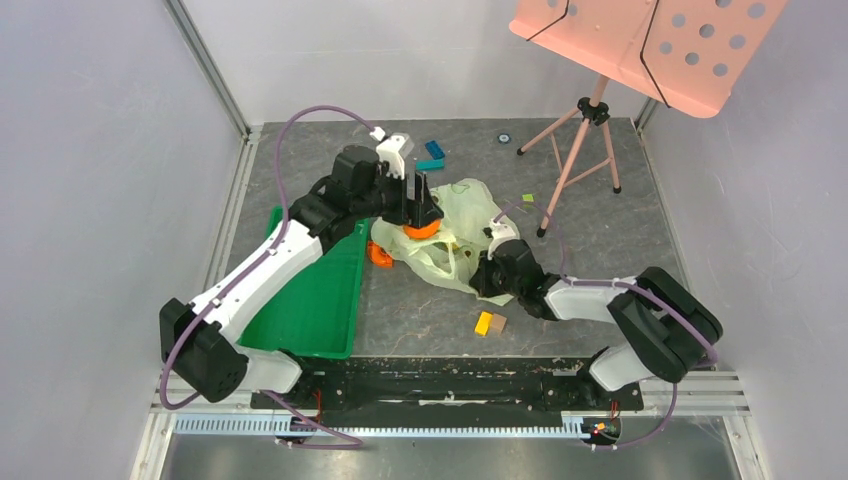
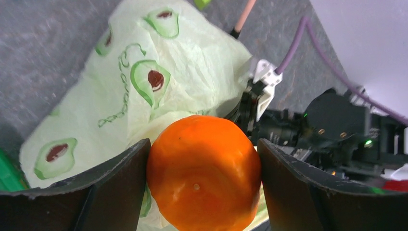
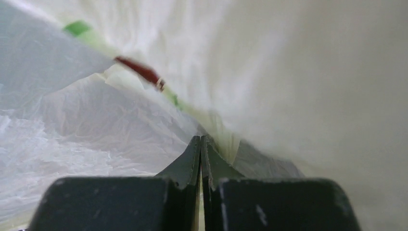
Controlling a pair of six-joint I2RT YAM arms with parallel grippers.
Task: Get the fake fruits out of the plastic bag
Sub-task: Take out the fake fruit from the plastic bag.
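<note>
Bag (image 1: pixel 466 214) pinched in right claw (image 3: pixel 200 144) | orange fruit (image 2: pixel 204 180) gripped in left claw (image 2: pixel 202 147)

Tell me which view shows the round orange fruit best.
Left wrist: the orange fruit shows large at the bottom centre, clamped between the fingers of the left gripper. Top external shows only a small orange patch under that gripper, over the plastic bag. Right wrist shows just bag film, no fruit.

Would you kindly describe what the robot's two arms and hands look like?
The left arm and right arm have white links, black joints and trailing lilac cables. The left hand and right hand each have two dark, wedge-shaped fingers.
</note>
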